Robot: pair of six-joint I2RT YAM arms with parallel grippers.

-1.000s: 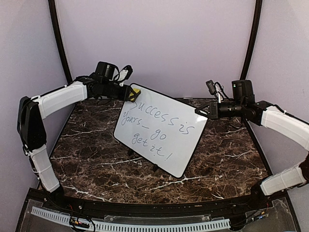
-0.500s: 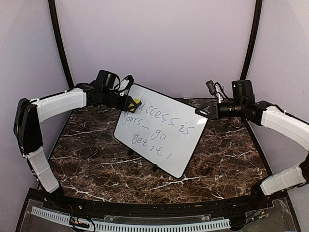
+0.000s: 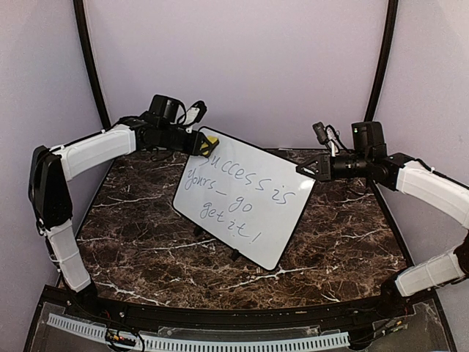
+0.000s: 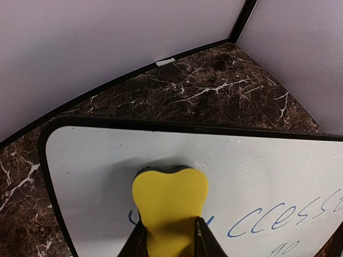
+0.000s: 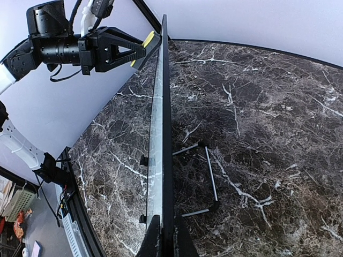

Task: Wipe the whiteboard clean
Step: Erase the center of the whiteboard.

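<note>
The whiteboard point(image 3: 245, 196) stands tilted on the dark marble table, with blue handwriting across it. My left gripper point(image 3: 199, 143) is shut on the yellow eraser point(image 3: 209, 142) and presses it on the board's top left corner. In the left wrist view the eraser point(image 4: 169, 199) covers the first letter, on the whiteboard point(image 4: 268, 176). My right gripper point(image 3: 306, 169) is shut on the board's right edge. In the right wrist view the whiteboard point(image 5: 162, 134) shows edge-on between my fingers point(image 5: 153, 241).
The board's wire stand point(image 5: 210, 179) rests on the marble table point(image 3: 132, 235) behind it. Purple walls enclose the table on three sides. A white toothed strip point(image 3: 220, 342) runs along the near edge.
My left gripper with the eraser moved down onto the first letter, then back up to the board's top left corner. The right arm and board have not moved.
</note>
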